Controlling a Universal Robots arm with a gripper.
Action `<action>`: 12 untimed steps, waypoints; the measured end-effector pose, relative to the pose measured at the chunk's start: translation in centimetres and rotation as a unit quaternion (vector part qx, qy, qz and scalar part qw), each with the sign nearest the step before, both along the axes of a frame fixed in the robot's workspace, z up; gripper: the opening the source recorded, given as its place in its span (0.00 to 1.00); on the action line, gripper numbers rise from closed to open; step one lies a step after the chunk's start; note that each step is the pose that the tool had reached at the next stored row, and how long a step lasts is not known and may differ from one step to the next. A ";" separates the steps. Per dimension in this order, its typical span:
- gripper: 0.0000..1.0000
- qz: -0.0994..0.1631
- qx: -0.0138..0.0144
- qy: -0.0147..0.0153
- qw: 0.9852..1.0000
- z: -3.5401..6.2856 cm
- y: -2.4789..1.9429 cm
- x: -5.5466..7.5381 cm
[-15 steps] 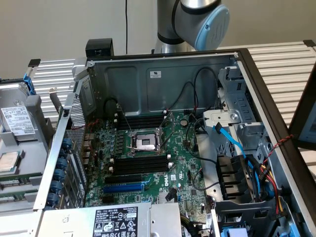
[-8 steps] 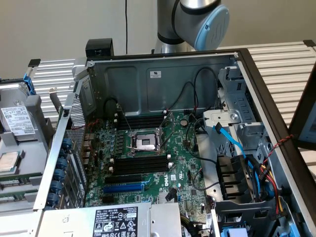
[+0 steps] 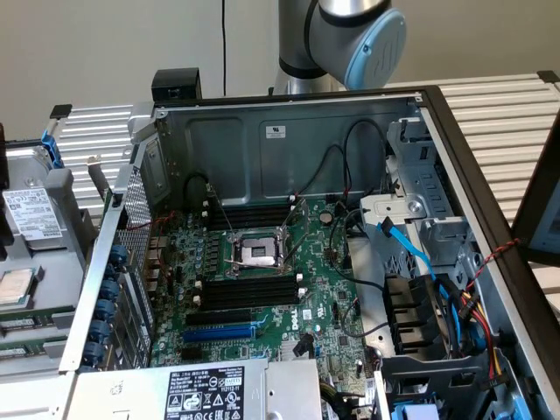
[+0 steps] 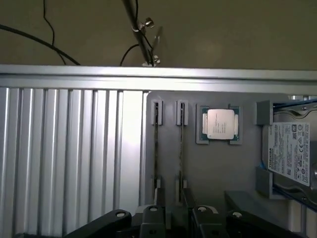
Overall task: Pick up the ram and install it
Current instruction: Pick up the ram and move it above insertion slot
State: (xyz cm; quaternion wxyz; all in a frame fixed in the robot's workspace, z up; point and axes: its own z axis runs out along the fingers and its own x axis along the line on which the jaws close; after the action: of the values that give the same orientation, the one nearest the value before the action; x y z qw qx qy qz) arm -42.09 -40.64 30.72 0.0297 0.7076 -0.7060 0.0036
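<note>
Hovering open-jawed over the parts tray, the ram not yet picked up
Exterior view: the arm (image 3: 350, 35) rises behind the open computer case (image 3: 245, 140), where the motherboard (image 3: 332, 306) shows black memory slots (image 3: 249, 293) on both sides of the CPU socket (image 3: 256, 254); outside the case, at the exterior view's left, a grey tray (image 3: 68, 258) carries a hard drive (image 3: 33, 214), a processor (image 3: 16, 287) and the ram (image 3: 17, 318), its green edges at the border. Wrist view: the gripper (image 4: 174, 220) hangs above that tray, jaws partly open and holding nothing; the ram shows as two thin sticks standing on edge in grey clips, a first stick (image 4: 156, 144) and a second stick (image 4: 180, 144), parallel and just apart, their near ends closest to the gripper; the processor sits just beside the second stick, the hard drive beyond it, the ribbed table (image 4: 69, 158) beside the first
</note>
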 end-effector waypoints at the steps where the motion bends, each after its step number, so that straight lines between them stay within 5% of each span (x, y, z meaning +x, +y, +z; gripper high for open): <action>1: 0.28 -0.005 0.000 0.000 1.000 -0.19 0.00 0.0; 7: 0.28 -0.010 0.000 0.000 1.000 -1.28 -0.30 0.0; 12: 0.28 -0.010 0.000 0.000 1.000 -2.20 -1.21 0.0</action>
State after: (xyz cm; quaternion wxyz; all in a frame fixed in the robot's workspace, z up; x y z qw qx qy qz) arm -42.08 -41.85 28.53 0.0296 0.7007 -0.7129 0.0035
